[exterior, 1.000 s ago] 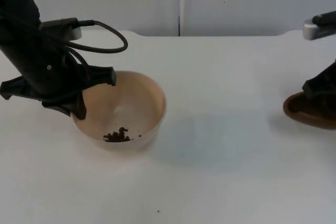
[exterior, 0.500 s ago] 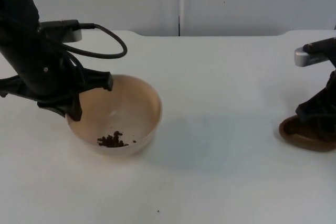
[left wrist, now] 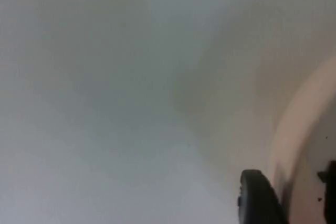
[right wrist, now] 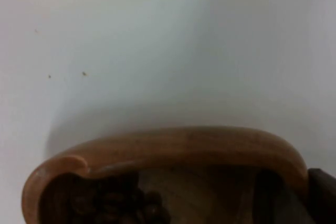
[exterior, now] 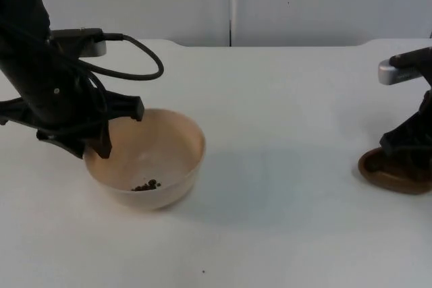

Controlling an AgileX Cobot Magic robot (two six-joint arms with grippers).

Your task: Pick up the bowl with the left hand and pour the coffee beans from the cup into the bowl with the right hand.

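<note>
White table (exterior: 283,119) carries the beige bowl (exterior: 169,146) near its left edge, coffee beans (exterior: 146,185) inside, the left gripper (exterior: 101,141) opening at the rim. Near the right edge, the right gripper (exterior: 405,156) grips the brown cup (exterior: 381,175).

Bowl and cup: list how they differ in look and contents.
The bowl is pale beige, wide and deep; the cup is dark brown wood and looks shallower. The bowl holds a few coffee beans; the cup's beans form a bigger heap. Only the cup is clamped at the rim by a gripper.
</note>
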